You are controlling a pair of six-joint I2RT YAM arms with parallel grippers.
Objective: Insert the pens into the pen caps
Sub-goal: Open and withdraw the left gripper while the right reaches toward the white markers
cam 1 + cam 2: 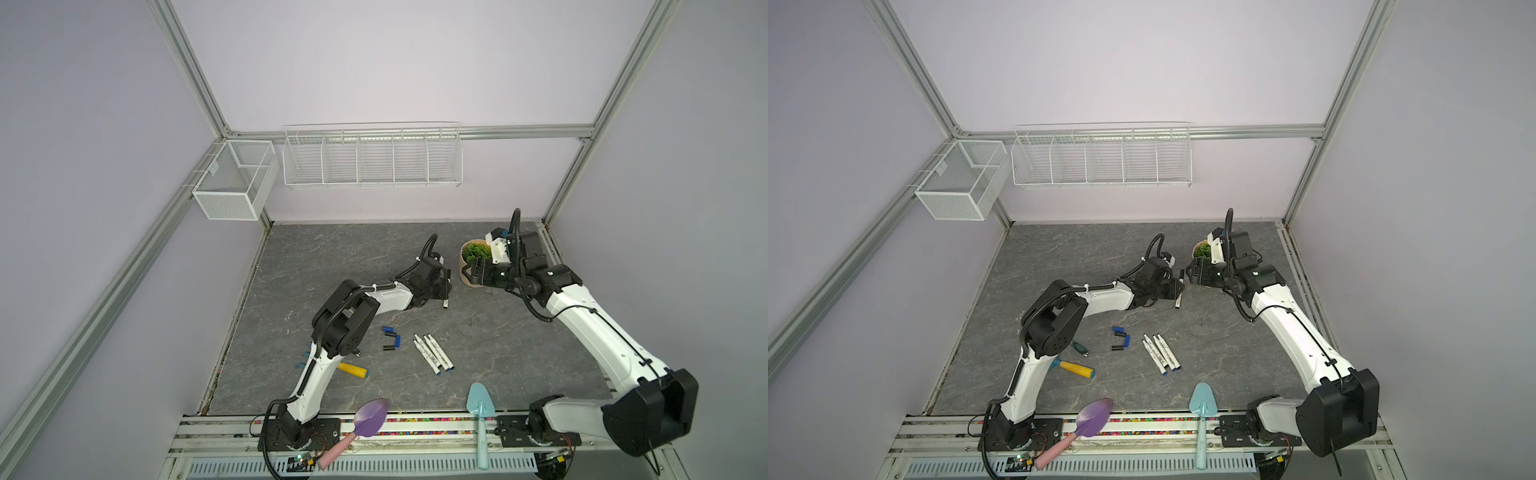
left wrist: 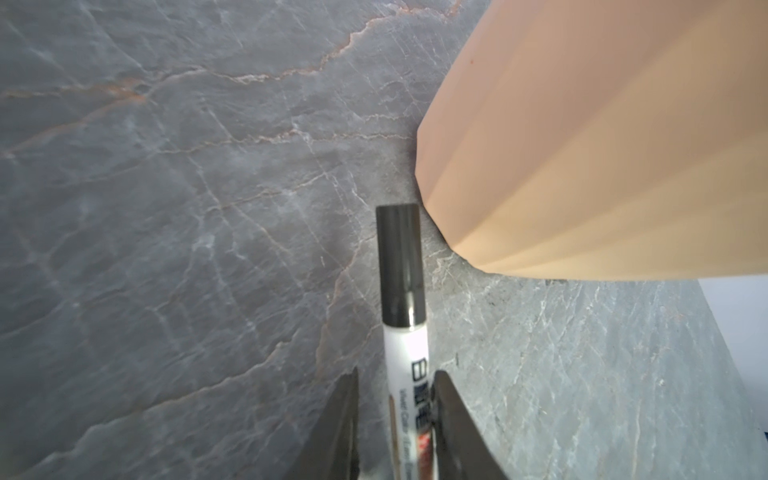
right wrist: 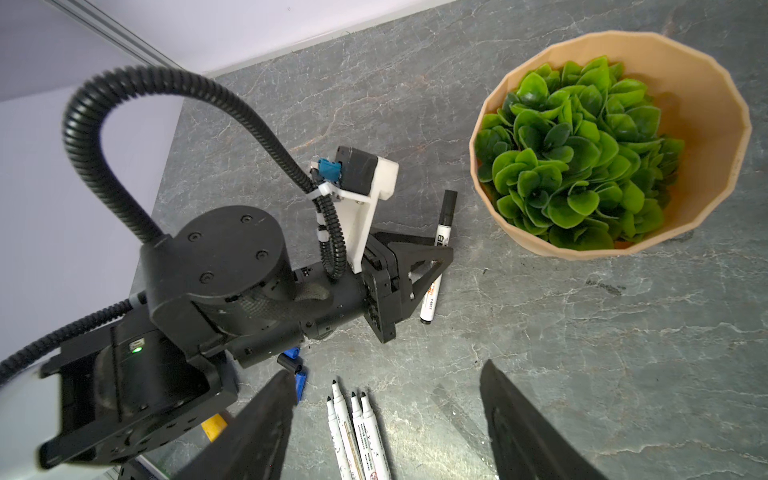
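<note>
- Left hand [image 2: 395,371] stands loosely spread astride the capped pen [image 2: 405,332] beside the plant pot [image 2: 582,145]; withdraw straight up so the pen doesn't roll.
- Right hand [image 3: 386,370] is spread and empty; four uncapped pens [image 1: 433,353] lie mid-surface by the loose caps [image 1: 397,340].

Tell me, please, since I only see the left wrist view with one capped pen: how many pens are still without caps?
Observer: Four uncapped pens lie side by side, their tips bare.
Operator: Thank you. Are there loose caps for them?
Observer: Yes, four loose caps, two blue and two black, lie just left of those pens in both top views.
Operator: And is the right tool busy?
Observer: No, the right tool is open and empty, and hovers near the potted plant.
</note>
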